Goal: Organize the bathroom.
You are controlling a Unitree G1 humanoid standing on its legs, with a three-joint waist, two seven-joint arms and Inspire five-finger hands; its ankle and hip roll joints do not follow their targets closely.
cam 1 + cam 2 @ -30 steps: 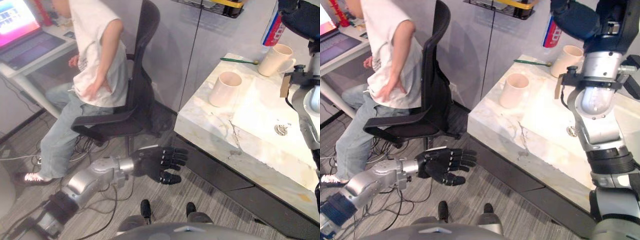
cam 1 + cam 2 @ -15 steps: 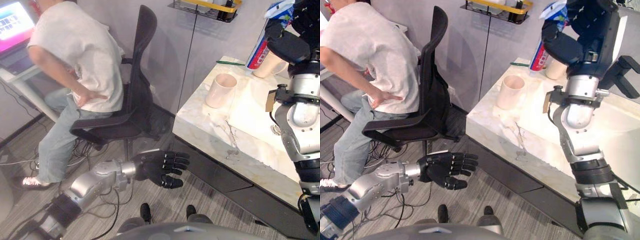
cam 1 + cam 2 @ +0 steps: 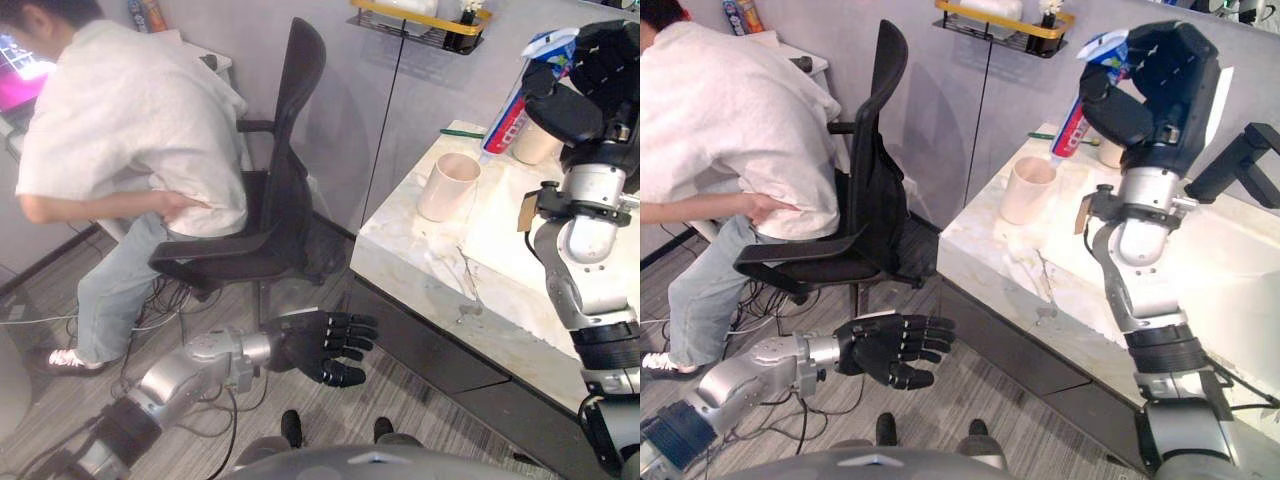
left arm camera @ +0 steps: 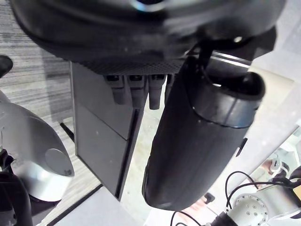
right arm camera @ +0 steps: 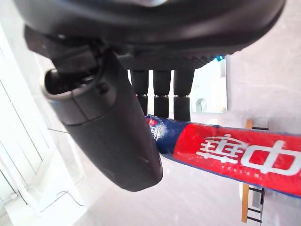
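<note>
Right hand point(image 3: 1160, 85) clamped on toothpaste tube point(image 3: 1080, 95); left hand point(image 3: 890, 348) open.

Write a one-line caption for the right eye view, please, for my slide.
The robot's right hand holds a red, white and blue toothpaste tube above a marble counter; its left hand is held open well above the floor.

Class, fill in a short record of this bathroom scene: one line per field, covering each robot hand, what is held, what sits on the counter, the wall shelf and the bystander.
right robot hand: raised above the counter, curled round the toothpaste tube
toothpaste tube: red, white and blue, held off the counter, tilted
left robot hand: open, holding nothing, high over the floor in front of the counter
counter: pale marble with a sink
cup: cream, upright near the counter's left edge
toothbrush: green, lying at the back of the counter
shelf: yellow-rimmed wire, on the wall
person: seated on a black chair
</note>
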